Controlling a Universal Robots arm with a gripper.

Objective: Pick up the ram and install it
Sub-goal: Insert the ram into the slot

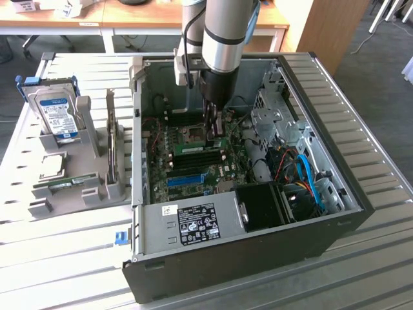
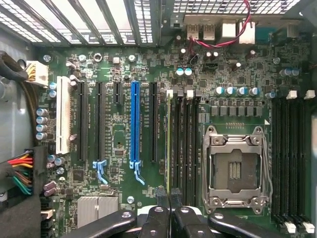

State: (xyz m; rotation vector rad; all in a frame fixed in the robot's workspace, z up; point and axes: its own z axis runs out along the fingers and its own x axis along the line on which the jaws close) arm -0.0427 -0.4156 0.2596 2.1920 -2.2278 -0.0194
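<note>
Exterior view: open computer case (image 1: 258, 258) nearest. Mid-case, the gripper (image 1: 216, 134) pinches the ram (image 1: 193, 146), which stands on edge on the motherboard (image 1: 226, 171). Hard drive (image 1: 57, 113) stands well apart, exterior view's left. Wrist view adds: ram edge-on along a memory slot, near the empty CPU socket (image 2: 237, 166).

Open-topped computer case (image 1: 245, 265), walled all round, reachable from above only. Clear passage over the empty expansion slots (image 2: 134, 124) and flat motherboard (image 2: 114, 144). Crowded toward the exterior view's right by a metal drive cage (image 1: 271, 116), blue cables (image 1: 312, 177) and a black fan housing (image 1: 261, 205). Middle taken up by the robot arm (image 1: 224, 39), its gripper (image 2: 170, 196) down at the memory slots (image 2: 185, 139).
</note>
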